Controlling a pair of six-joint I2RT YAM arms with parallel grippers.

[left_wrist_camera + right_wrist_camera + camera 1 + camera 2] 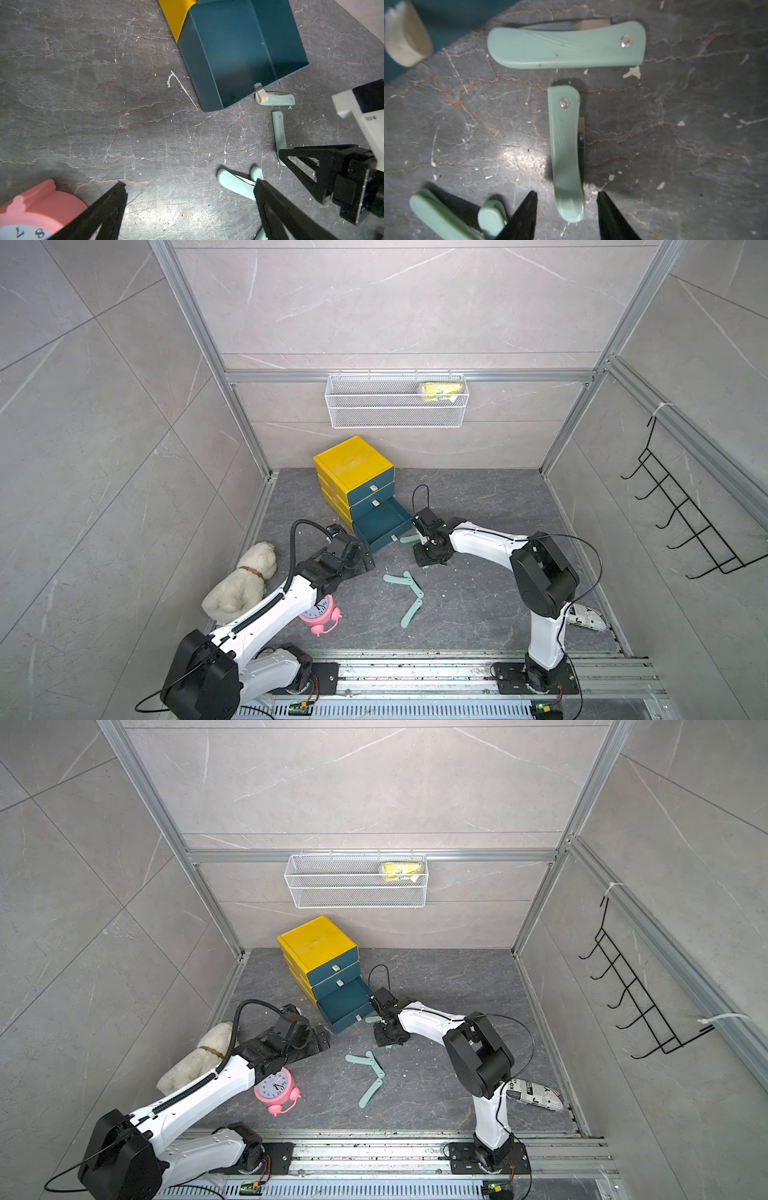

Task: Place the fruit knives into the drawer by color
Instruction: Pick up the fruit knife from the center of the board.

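Zero knives in yet, by my read: bottom drawer (380, 522) stands pulled out & looks bare inside, w/ five mint fruit knives (411, 613) on the floor (478, 593). Nearest, one knife (566, 47) lies just at the drawer front's 4 o'clock; three cluster toward 6. Over a fifth knife (565, 145) the right gripper (566, 195) straddles the rounded end, jaws apart, not pinching. The left gripper (190, 184) gapes wide, empty. Handles (564, 176): smooth curved plastic, steel rivet (627, 40), blades folded. Drawer glossy teal; floor veined, scuffed, stone-look.
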